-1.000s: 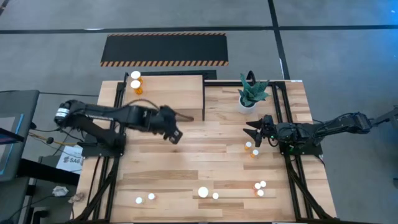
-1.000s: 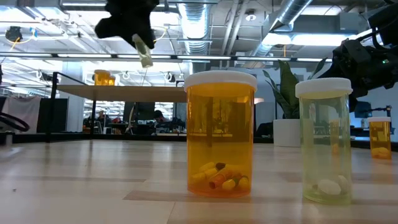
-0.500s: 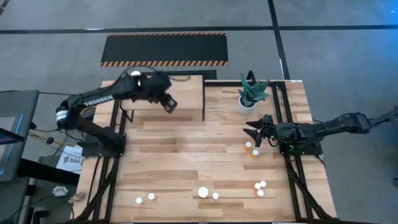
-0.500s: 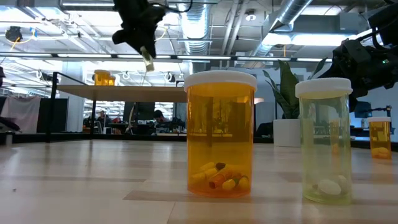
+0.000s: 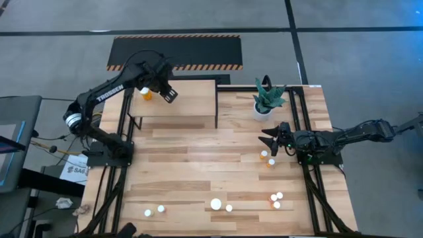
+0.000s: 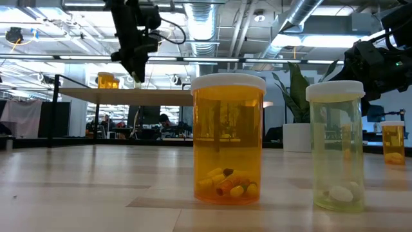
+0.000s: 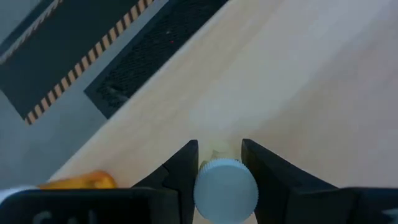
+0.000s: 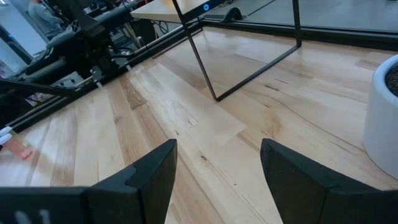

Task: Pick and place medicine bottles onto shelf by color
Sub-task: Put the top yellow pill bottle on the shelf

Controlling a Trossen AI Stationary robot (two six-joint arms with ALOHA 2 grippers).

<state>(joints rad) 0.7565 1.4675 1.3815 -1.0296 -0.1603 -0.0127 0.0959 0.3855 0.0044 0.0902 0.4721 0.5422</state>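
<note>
Standing beside left pincer [image 5: 168,94], orange bottle [image 5: 145,93] on shelf [image 5: 195,99], plant [image 5: 267,99] apart

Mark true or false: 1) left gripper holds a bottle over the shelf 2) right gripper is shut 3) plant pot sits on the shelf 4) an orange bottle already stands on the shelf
1) True: the left gripper is shut on a white-capped bottle above the shelf.
2) False: the right gripper is open and empty, low over the table.
3) False: the plant pot stands on the table, beside the shelf.
4) True: an orange bottle stands near the shelf's left end.
</note>
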